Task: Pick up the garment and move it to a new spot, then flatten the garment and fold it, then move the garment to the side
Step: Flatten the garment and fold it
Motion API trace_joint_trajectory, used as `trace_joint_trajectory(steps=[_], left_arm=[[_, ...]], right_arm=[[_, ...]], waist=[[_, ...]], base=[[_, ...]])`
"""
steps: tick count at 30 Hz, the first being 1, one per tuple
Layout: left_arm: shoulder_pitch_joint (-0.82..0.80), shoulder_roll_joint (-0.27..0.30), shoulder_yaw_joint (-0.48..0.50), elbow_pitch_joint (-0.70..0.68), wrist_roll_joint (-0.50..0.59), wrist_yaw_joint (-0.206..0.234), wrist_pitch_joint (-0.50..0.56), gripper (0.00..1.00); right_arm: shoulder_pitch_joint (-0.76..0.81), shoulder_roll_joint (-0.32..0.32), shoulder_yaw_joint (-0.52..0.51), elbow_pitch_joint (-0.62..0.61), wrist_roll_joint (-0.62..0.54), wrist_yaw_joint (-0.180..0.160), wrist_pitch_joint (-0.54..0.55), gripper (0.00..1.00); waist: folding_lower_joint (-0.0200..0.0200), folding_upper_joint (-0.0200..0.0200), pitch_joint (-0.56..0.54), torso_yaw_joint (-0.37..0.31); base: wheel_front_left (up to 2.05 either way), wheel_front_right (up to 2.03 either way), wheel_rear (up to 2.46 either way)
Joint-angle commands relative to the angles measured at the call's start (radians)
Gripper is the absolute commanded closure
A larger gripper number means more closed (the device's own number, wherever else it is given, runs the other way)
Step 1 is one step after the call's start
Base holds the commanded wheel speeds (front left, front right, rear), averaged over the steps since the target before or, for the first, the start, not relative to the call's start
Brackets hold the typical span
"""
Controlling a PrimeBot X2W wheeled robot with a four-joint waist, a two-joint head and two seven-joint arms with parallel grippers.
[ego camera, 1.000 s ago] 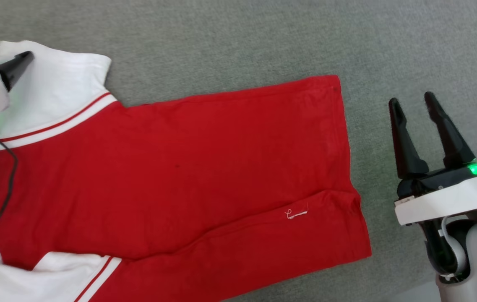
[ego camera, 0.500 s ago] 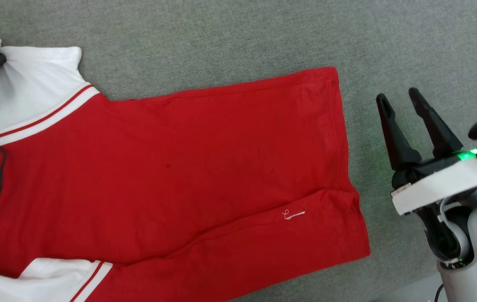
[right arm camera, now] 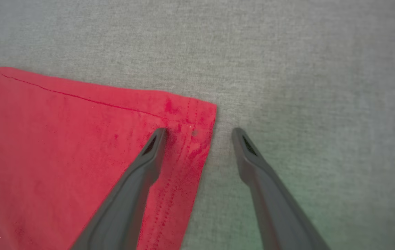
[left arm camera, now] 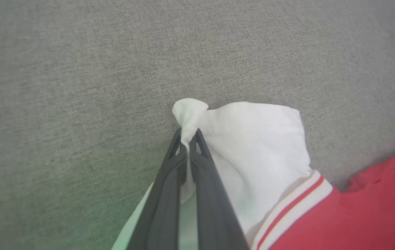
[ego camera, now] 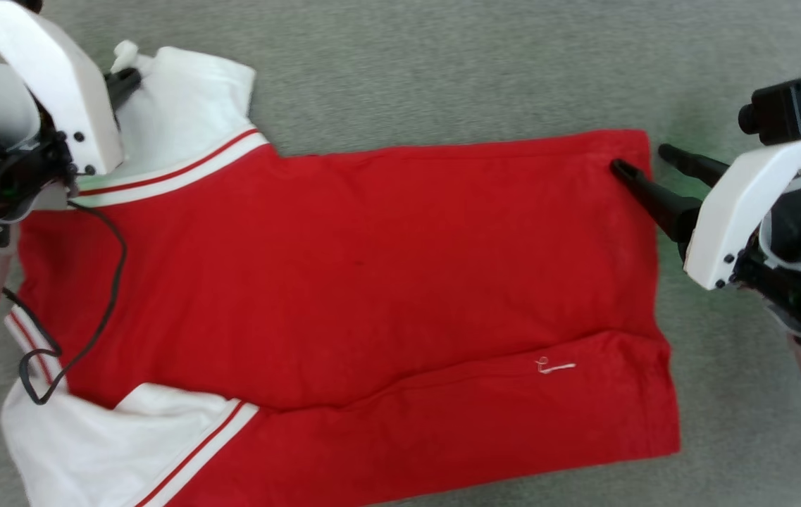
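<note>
The garment (ego camera: pixel 372 267) lies spread on the grey surface, a red shirt with its plain face up, white sleeves at the left and hem at the right. My left gripper (ego camera: pixel 125 76) is shut on the far sleeve's outer corner, and the white cloth bunches up past the tips of my left gripper (left arm camera: pixel 187 136). The sleeve (left arm camera: pixel 253 146) trails down to its striped trim. My right gripper (ego camera: pixel 640 157) is open, its jaws straddling the far hem corner. In the right wrist view my right gripper (right arm camera: pixel 200 132) has one finger over the red cloth (right arm camera: pixel 62 146) and one over bare surface.
Grey fabric surface (ego camera: pixel 442 63) stretches out beyond the garment. A black cable (ego camera: pixel 101 282) from my left arm loops over the shirt's shoulder area. A fold ridge and a small white thread (ego camera: pixel 555 366) mark the near part of the body.
The head camera has shifted. My left gripper shut on the far sleeve's corner. My right gripper swung from beside the garment to its far hem corner, still open.
</note>
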Motion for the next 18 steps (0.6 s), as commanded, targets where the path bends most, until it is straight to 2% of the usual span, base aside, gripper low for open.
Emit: trace_joint_trajectory(steps=[1, 6, 7, 8, 9, 13, 18], left_arm=[[-0.022, -0.018, -0.007, -0.012, 0.01, -0.017, -0.027, 1.0], [-0.035, -0.042, -0.022, -0.03, 0.029, -0.038, -0.07, 1.0], [-0.036, -0.045, -0.023, -0.034, 0.032, -0.042, -0.077, 1.0], [-0.036, -0.049, -0.025, -0.037, 0.033, -0.043, -0.082, 1.0], [-0.036, -0.05, -0.027, -0.039, 0.035, -0.045, -0.089, 1.0], [-0.024, -0.05, -0.029, -0.043, 0.042, -0.05, -0.109, 1.0], [0.006, -0.051, -0.017, -0.042, 0.04, -0.054, -0.158, 1.0]], right_arm=[[-0.042, -0.009, 0.007, 0.038, 0.012, 0.0, 0.063, 0.0], [-0.062, -0.002, 0.031, 0.127, 0.024, 0.0, 0.191, 0.0], [-0.059, 0.003, 0.038, 0.14, 0.025, 0.0, 0.213, 0.13], [-0.059, 0.005, 0.045, 0.148, 0.031, 0.0, 0.227, 0.67], [-0.057, 0.01, 0.05, 0.155, 0.037, 0.0, 0.245, 1.0], [-0.064, 0.0, 0.052, 0.148, 0.029, 0.001, 0.266, 1.0], [-0.082, -0.031, 0.016, 0.094, -0.007, 0.001, 0.202, 1.0]], waist=[[-0.0002, 0.0, 0.005, 0.05], [-0.0002, 0.0, 0.017, 0.089], [-0.0002, 0.0, 0.017, 0.094], [-0.0002, 0.0, 0.017, 0.099], [-0.0002, 0.0, 0.016, 0.103], [-0.0002, 0.0, 0.002, 0.114], [-0.0002, 0.0, -0.039, 0.121]], base=[[0.0, 0.0, 0.0], [0.0, 0.0, 0.0], [0.0, 0.0, 0.0], [0.0, 0.0, 0.0], [0.0, 0.0, 0.0], [0.0, 0.0, 0.0], [0.0, 0.0, 0.0]])
